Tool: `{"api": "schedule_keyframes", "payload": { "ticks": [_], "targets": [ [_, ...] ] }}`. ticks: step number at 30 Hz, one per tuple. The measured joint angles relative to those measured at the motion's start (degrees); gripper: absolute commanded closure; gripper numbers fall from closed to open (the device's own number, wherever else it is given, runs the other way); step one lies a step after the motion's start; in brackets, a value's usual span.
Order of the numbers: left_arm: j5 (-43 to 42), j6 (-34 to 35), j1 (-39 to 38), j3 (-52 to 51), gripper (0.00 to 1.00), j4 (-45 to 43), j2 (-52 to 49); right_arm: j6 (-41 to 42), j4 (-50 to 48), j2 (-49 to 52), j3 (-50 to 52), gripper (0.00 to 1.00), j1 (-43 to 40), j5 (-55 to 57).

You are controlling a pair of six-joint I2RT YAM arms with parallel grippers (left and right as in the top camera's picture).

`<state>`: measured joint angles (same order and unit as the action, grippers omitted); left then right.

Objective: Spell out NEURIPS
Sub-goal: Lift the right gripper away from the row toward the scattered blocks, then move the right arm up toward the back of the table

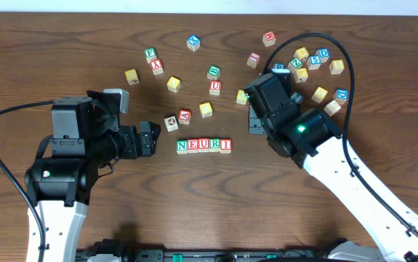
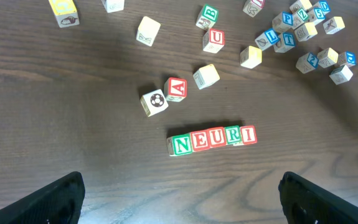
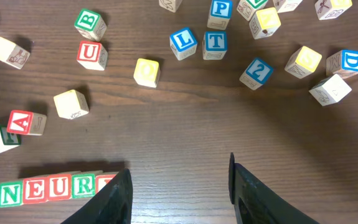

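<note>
Five letters down, two to go. The NEURI row (image 1: 204, 145) sat tight and straight on the table (image 1: 49, 58), cube touching cube, green N at the left end and red I (image 1: 227, 145) closing the right. The line ran left to right, leaving bare wood past the I for whatever came after.

The right gripper (image 3: 179, 174) hung well above the table, off to the right of that open end, its jaws parted with nothing but tabletop between them: released and empty. In its own view one finger (image 3: 113, 193) covered the I's end of the row, but hung too high to touch it.

Across the table the left gripper (image 2: 180, 180) was spread wide and carried nothing, parked clear of the N so the word stayed unobstructed.

The blue P cube (image 3: 220, 9) lay flat among the loose cubes (image 1: 314, 62) at the far right, well apart from the row and on the right arm's side. That looked the sensible next pick.

A yellow-faced cube (image 3: 146, 71) rested nearer, its letter too faint to read. The crowding around the P could make a clean pinch awkward.
</note>
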<state>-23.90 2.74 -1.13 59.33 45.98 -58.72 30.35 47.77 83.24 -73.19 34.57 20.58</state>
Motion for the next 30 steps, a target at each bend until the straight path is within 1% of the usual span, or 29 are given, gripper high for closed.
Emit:
{"api": "schedule_keyframes", "payload": {
  "ticks": [12,13,16,19,30],
  "targets": [
    [0.0,0.0,0.0,0.0,0.02,0.0,0.0,0.0,0.0,0.0,0.0,0.53,-1.64,-0.52],
    [0.0,0.0,0.0,0.0,0.02,0.0,0.0,0.0,-0.02,0.0,0.0,0.53,-1.88,-0.7],
    [0.0,0.0,0.0,0.0,0.02,0.0,0.0,-0.02,-0.02,0.0,0.0,0.46,-2.21,-1.09],
    [0.0,0.0,0.0,0.0,0.02,0.0,0.0,-0.13,0.0,0.0,0.0,0.44,-2.56,-1.51],
    [0.0,0.0,0.0,0.0,0.02,0.0,0.0,-0.48,-0.07,0.0,-0.07,0.41,-4.24,-3.08]
  ]
}}
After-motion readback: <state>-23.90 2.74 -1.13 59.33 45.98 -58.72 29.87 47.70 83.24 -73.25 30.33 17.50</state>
